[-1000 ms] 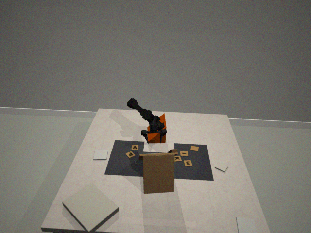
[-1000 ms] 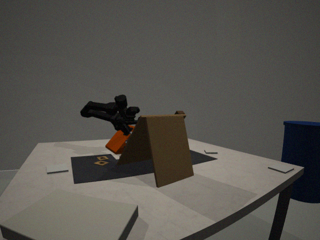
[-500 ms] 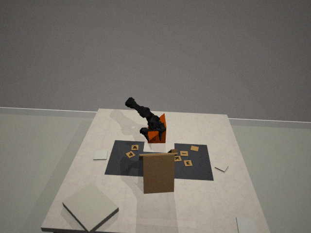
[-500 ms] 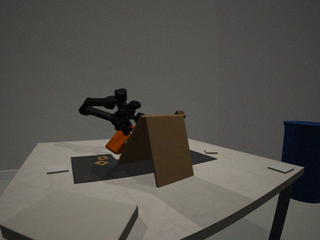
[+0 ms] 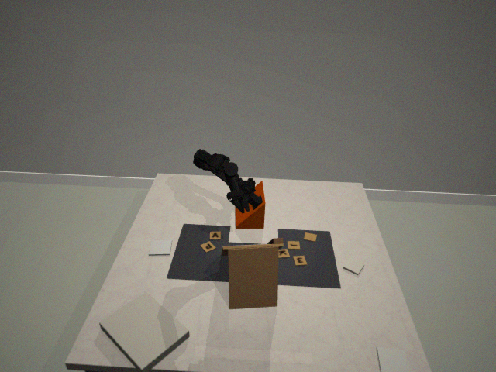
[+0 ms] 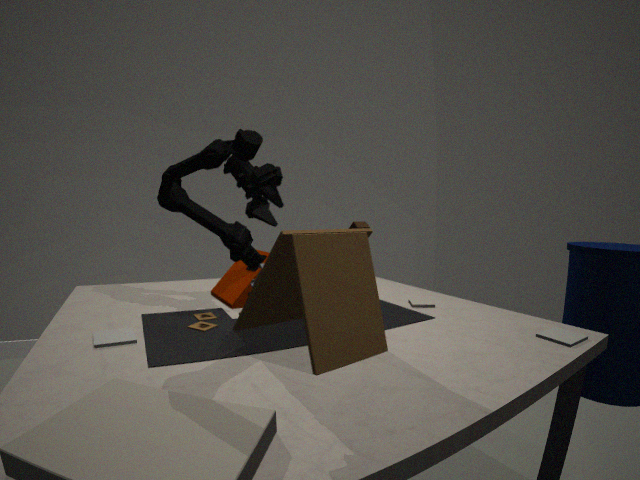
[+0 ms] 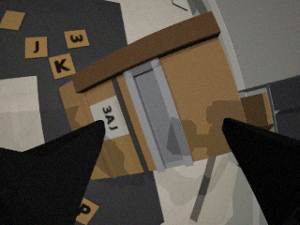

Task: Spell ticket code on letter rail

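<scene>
Five letter tiles (image 5: 293, 244) lie loose on dark mat (image 5: 192, 264), split either side of brown board (image 5: 253, 276); rail (image 7: 157, 119) on board face holds none. Pale surface (image 5: 320, 320) carries grey slabs (image 5: 144, 328). Grey walls, blue barrel (image 6: 602, 320) beside. Jaws spread wide, nothing held, hovering above the board.

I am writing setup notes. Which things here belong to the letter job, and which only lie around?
Job: board, rail, ticket, letter tiles such as K and J, open pincer.

Lying about: grey slab, blue barrel, small white plate.
</scene>
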Controlling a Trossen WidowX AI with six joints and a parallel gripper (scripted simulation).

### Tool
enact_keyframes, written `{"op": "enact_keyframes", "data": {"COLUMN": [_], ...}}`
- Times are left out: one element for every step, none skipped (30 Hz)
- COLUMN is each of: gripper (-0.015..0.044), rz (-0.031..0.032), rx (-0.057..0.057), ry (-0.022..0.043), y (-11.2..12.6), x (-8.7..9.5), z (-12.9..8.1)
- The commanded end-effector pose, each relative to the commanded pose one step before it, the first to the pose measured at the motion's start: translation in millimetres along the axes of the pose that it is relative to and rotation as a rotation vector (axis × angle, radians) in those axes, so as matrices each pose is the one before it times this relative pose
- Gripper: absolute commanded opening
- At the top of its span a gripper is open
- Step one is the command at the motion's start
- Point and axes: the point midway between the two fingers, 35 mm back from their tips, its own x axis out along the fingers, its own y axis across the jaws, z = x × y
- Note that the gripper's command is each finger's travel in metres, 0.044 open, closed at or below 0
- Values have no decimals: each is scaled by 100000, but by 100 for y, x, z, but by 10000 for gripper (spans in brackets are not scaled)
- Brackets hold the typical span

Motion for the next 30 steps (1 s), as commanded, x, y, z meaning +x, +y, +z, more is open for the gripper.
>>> {"op": "enact_keyframes", "data": {"gripper": [440, 440, 440, 440, 440, 440, 440, 440, 440, 440, 440, 440, 440, 440, 440, 440, 440, 440, 440, 440, 440, 440, 440, 440, 440, 440, 440, 440, 440, 440], "rz": [8971, 1884, 1124, 374, 0, 0, 0, 0, 0, 0, 0, 0, 0, 0, 0, 0, 0, 0, 11, 30, 37, 21, 6, 0, 0, 0, 0, 0, 0, 0], "rx": [-21997, -4827, -2891, -963, 0, 0, 0, 0, 0, 0, 0, 0, 0, 0, 0, 0, 0, 0, -5, -15, -25, -18, -6, 0, 0, 0, 0, 0, 0, 0], "ry": [-2353, -632, -404, -139, 0, 0, 0, 0, 0, 0, 0, 0, 0, 0, 0, 0, 0, 0, 1, 5, 14, 14, 5, 0, 0, 0, 0, 0, 0, 0], "y": [-1248, -266, -153, -50, 0, 0, 0, 0, 0, 0, 0, 0, 0, 0, 0, 0, 0, 0, 15, 59, 130, 114, 43, 0, 0, 0, 0, 0, 0, 0], "x": [-1252, -345, -209, -70, 0, 0, 0, 0, 0, 0, 0, 0, 0, 0, 0, 0, 0, 0, -173, -522, -790, -531, -178, 0, 0, 0, 0, 0, 0, 0], "z": [919, 114, 63, 20, 0, 0, 0, 0, 0, 0, 0, 0, 0, 0, 0, 0, 0, 0, -187, -559, -834, -552, -183, 0, 0, 0, 0, 0, 0, 0]}}
